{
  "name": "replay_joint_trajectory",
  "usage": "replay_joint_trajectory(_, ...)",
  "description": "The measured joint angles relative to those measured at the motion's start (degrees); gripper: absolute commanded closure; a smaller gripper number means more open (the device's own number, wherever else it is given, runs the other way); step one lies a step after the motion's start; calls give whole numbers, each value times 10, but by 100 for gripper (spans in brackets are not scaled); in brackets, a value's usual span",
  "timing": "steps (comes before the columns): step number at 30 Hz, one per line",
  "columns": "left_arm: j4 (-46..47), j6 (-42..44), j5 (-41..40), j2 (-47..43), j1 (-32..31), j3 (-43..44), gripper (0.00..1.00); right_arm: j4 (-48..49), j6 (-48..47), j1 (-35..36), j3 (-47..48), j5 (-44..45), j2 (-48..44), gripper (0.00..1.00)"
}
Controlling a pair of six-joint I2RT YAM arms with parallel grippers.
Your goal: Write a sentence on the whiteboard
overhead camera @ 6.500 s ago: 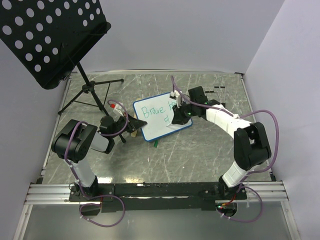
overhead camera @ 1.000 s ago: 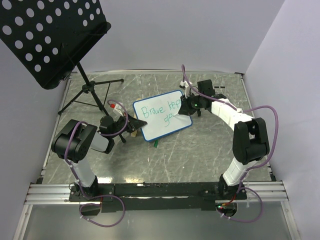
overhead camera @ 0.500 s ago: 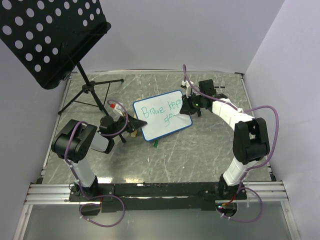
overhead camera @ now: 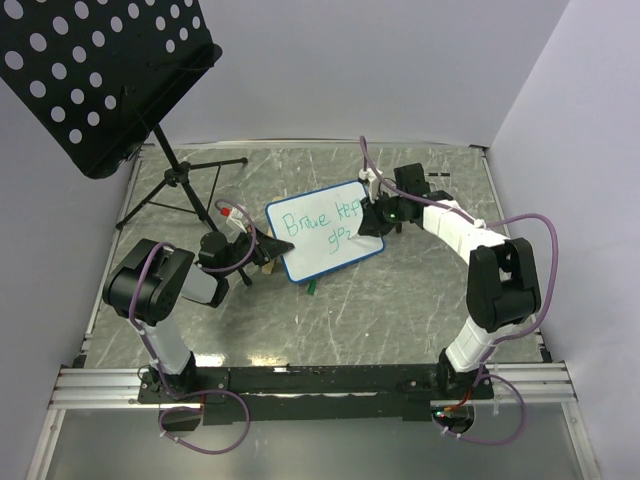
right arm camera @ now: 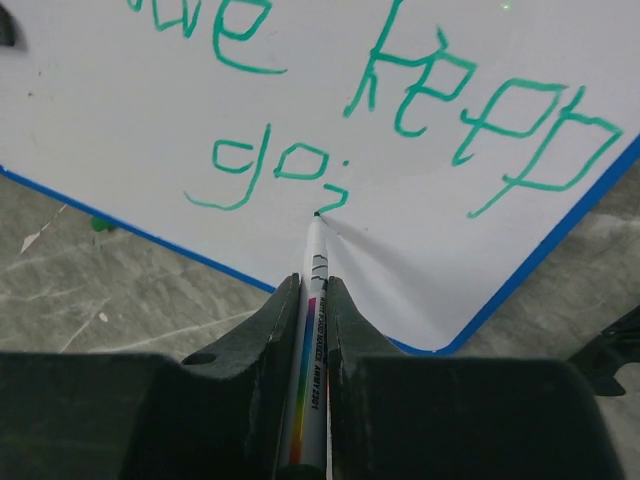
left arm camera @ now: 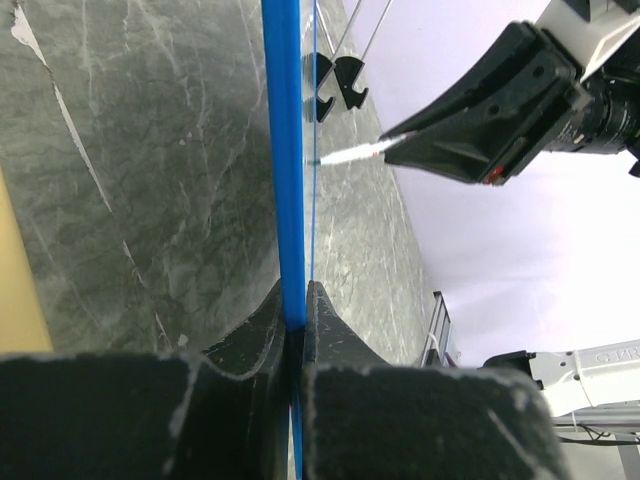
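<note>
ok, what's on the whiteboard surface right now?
Green writing: "Brave keep", then "goi" below. The marker tip touches the whiteboard at the last stroke, held in the right gripper. From above, that gripper covers part of the board's right edge.

This is a robotics lab test cell, not a lived-in room. Plain pale walls [overhead camera: 350, 70] box in a grey marbled worktop [overhead camera: 400, 300] on the left, far and right sides. An aluminium rail [overhead camera: 320, 380] along the near edge carries two small robot arms, the left arm [overhead camera: 160, 290] and the right arm [overhead camera: 495, 290], with purple cables [overhead camera: 225, 425] looping from their bases. The props include a black perforated music stand [overhead camera: 100, 70] at far left and the whiteboard [overhead camera: 320, 255] mid-worktop.
</note>
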Motion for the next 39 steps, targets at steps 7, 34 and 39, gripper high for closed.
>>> replay_joint_trajectory(7, 0, 0, -1, 0, 0, 0, 99, -9, -2, 6, -7, -2, -3, 100)
replay_joint_trajectory(34, 4, 1, 1, 0, 0, 0, 99, -1, 19, -31, 30, 2, 8, 100)
replay_joint_trajectory(39, 4, 1, 1, 0, 0, 0, 99, 3, 22, -31, 45, 2, 26, 100)
